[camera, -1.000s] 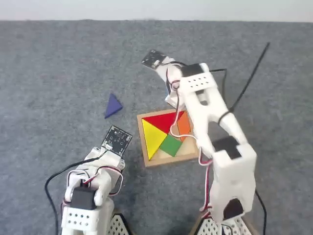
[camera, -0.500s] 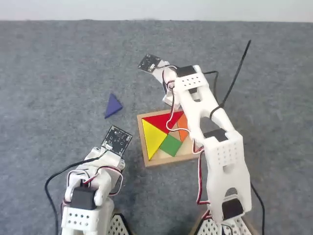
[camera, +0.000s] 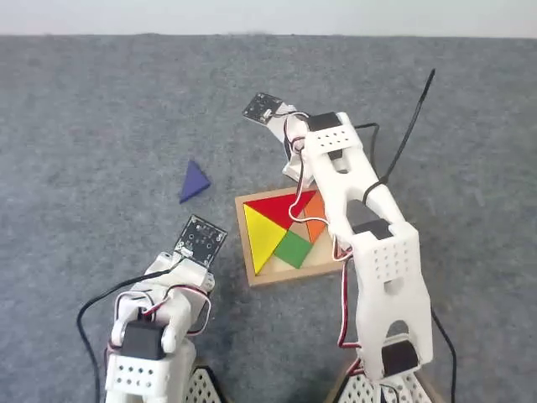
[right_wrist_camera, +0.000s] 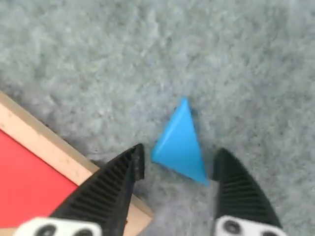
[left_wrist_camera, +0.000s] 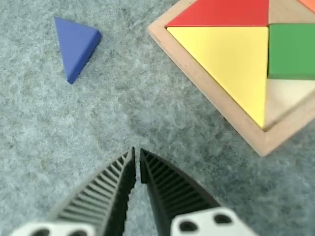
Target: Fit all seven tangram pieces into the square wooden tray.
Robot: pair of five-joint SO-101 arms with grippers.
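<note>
From the high view, a grey, carpet-like worktop [camera: 101,109] runs back to a pale wall strip [camera: 268,17] at the far edge. The square wooden tray [camera: 295,276] sits near the middle. It holds a red triangle [camera: 275,206], a yellow triangle [camera: 261,236], a green square [camera: 294,249] and an orange piece [camera: 316,217], with bare wood along its near and right sides. A dark blue wooden triangle [camera: 195,180] lies on the worktop to the left of the tray and a little farther back, well apart from it. The left arm [camera: 159,323] is folded at the near left. The right arm [camera: 361,218] stretches across the tray's right side to its far edge.

In the left wrist view, the left gripper [left_wrist_camera: 137,155] hangs over bare worktop with its jaws almost together, only a thin slit between them and nothing held. The dark blue wooden triangle [left_wrist_camera: 76,45] lies beyond it on the left, and the tray's rim [left_wrist_camera: 206,82] is beyond it on the right. The yellow triangle [left_wrist_camera: 231,59] fits against that rim, flanked by the red triangle [left_wrist_camera: 226,12] and the green square [left_wrist_camera: 293,51].

The right wrist view adds a small light blue wooden triangle [right_wrist_camera: 179,140], lying flat on the worktop just beside the tray's rim [right_wrist_camera: 59,147]. The right gripper [right_wrist_camera: 179,150] is spread wide with a jaw on each side of this piece, close to its corners but not clamped on it. A patch of the red triangle [right_wrist_camera: 24,182] shows inside the rim.
</note>
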